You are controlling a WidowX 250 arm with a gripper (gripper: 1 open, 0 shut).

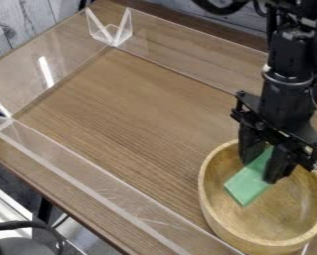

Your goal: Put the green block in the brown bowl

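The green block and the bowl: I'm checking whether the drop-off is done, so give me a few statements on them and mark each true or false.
1. The green block is inside the rim of the brown bowl. True.
2. The gripper points straight down over the bowl. True.
3. The block lies on the wooden tabletop left of the bowl. False: it is within the bowl, at the gripper's fingers.
4. The bowl sits at the far left corner. False: it is at the near right.
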